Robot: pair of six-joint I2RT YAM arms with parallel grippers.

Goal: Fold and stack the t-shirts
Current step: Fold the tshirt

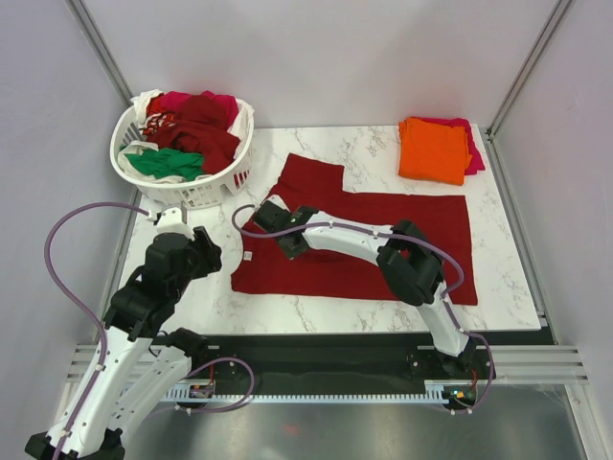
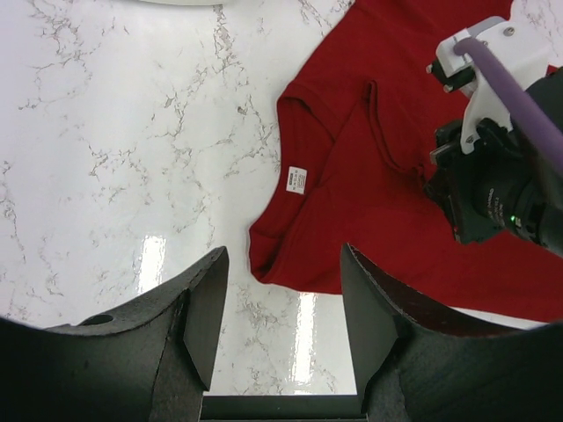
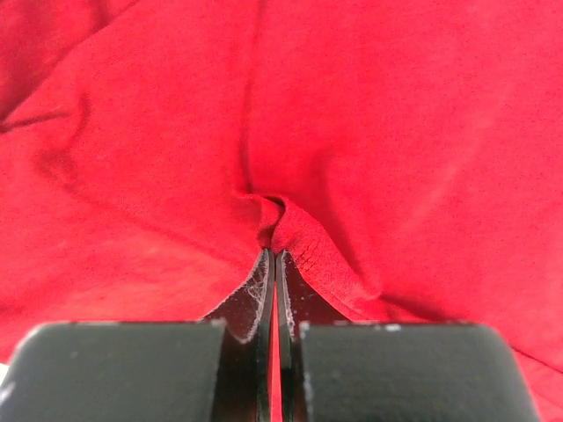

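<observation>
A dark red t-shirt [image 1: 321, 273] [image 2: 352, 176] [image 3: 396, 132] lies spread on the marble table, with its white neck tag [image 2: 296, 178] showing. My right gripper [image 1: 280, 233] [image 3: 274, 253] is shut on a pinched fold of this shirt near its left end. My left gripper [image 1: 196, 254] [image 2: 283, 264] hangs open over bare marble left of the shirt, with nothing between its fingers. At the back right, a folded orange t-shirt [image 1: 433, 149] lies on a magenta one [image 1: 471, 153]. Dark red [image 1: 206, 129], green [image 1: 168, 163] and magenta [image 1: 177, 99] t-shirts fill the basket.
The white lattice basket [image 1: 182, 187] stands at the table's back left, close to my left arm. The right arm [image 1: 354, 240] stretches across the spread shirt. Metal frame posts rise at both back corners, and the table's front edge runs just beyond the arm bases.
</observation>
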